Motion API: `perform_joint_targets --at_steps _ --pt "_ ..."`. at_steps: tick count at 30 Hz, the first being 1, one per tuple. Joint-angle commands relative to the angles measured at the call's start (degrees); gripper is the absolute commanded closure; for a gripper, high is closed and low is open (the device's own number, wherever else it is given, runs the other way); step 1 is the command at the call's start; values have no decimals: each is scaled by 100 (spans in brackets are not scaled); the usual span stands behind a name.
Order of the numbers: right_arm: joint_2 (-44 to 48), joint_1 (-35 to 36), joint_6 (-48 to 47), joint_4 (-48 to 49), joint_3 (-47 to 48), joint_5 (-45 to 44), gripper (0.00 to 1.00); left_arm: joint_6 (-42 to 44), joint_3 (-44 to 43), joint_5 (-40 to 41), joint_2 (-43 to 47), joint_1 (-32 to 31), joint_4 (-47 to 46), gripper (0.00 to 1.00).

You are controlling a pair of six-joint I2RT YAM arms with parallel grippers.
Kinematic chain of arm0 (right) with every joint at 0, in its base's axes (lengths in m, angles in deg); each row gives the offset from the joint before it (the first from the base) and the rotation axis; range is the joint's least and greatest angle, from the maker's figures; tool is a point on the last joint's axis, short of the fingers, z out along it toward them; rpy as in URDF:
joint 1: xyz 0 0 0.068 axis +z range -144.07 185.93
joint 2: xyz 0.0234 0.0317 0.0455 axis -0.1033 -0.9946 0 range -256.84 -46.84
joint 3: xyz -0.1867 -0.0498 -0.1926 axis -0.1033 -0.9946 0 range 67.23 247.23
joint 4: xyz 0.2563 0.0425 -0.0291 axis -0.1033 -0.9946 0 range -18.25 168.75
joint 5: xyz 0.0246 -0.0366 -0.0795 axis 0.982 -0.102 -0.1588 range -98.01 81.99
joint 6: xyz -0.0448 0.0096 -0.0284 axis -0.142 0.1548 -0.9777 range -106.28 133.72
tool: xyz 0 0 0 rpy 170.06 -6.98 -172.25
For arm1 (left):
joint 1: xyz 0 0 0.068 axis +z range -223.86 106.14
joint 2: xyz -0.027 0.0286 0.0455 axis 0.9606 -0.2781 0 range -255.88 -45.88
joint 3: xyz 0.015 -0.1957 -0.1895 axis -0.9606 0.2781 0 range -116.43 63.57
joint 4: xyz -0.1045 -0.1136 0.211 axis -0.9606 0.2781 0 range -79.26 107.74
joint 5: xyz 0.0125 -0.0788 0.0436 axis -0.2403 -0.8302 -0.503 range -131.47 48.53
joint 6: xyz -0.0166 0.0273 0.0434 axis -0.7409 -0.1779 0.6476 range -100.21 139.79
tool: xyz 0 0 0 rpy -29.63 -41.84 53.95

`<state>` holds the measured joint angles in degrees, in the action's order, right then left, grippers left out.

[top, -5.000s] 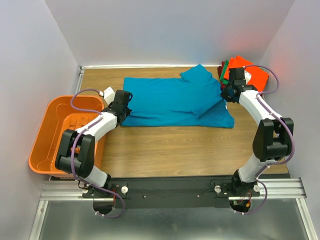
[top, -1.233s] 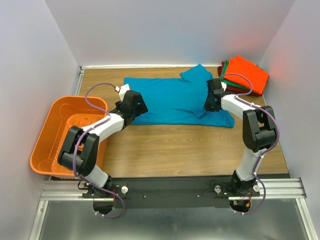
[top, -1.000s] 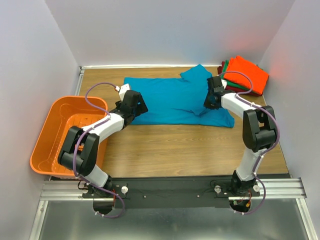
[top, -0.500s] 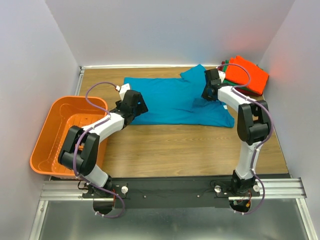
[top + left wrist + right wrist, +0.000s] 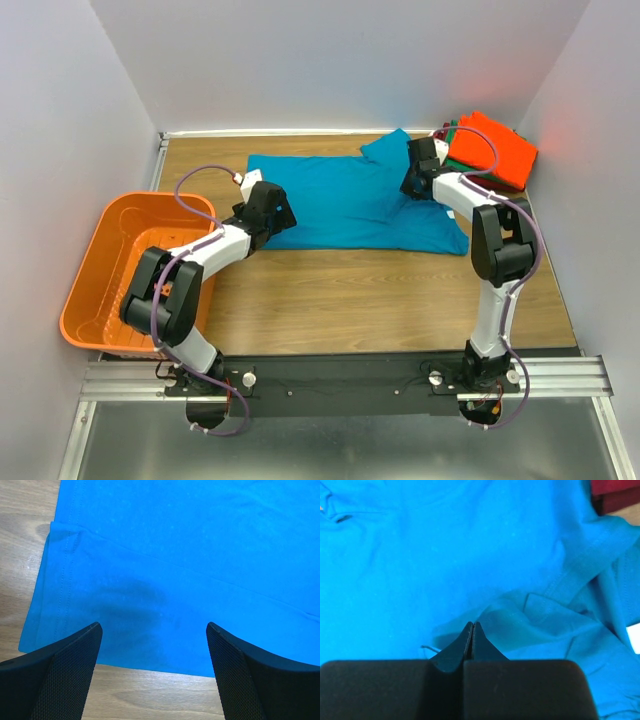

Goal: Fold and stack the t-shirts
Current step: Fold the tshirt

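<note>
The teal-blue t-shirt (image 5: pixel 345 200) lies spread flat across the back of the table. My left gripper (image 5: pixel 272 207) hovers over its near left corner. In the left wrist view that gripper (image 5: pixel 152 627) is open, with the shirt's hem (image 5: pixel 150 645) and bare wood between its fingers (image 5: pixel 60 675). My right gripper (image 5: pixel 412 178) sits on the rumpled right sleeve. In the right wrist view it (image 5: pixel 472 626) is shut, tips against a fold of blue cloth (image 5: pixel 545 615), with nothing visible between them. Folded orange, green and dark red t-shirts (image 5: pixel 495 150) are stacked at the back right.
An orange plastic basket (image 5: pixel 100 255) stands at the table's left edge, beside my left arm. Bare wood (image 5: pixel 350 300) runs along the near half of the table. Grey walls close in the back and both sides.
My right gripper has slid toward the middle of the table over the shirt's right sleeve, staying shut. The left gripper has shifted sideways and opened.
</note>
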<state>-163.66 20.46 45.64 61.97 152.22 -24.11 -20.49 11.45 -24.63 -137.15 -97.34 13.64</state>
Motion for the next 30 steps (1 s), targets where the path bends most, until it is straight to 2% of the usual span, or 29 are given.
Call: perform_joint_targets --at_steps 1,20,22,24,25,27,30 --pt "-113 138 -98 359 -193 -33 99 54 -150 -75 -128 -16 -43 8" --pt "-289 402 -300 482 -378 -613 98 89 -185 -128 -208 -16 -61 9" --pt "-254 402 -309 482 -352 -631 92 90 -176 -137 -190 -16 -61 9" --pt "-115 402 -309 473 -395 -562 65 98 -167 -128 -190 -16 -61 8" --pt "-35 385 -292 473 -413 -544 54 98 -185 -128 -173 -16 -61 8" --pt "88 315 -292 465 -448 -543 41 107 -176 -128 -181 -16 -61 8" --pt "404 43 -178 307 -457 -482 41 116 -185 -146 -164 -16 -52 9"
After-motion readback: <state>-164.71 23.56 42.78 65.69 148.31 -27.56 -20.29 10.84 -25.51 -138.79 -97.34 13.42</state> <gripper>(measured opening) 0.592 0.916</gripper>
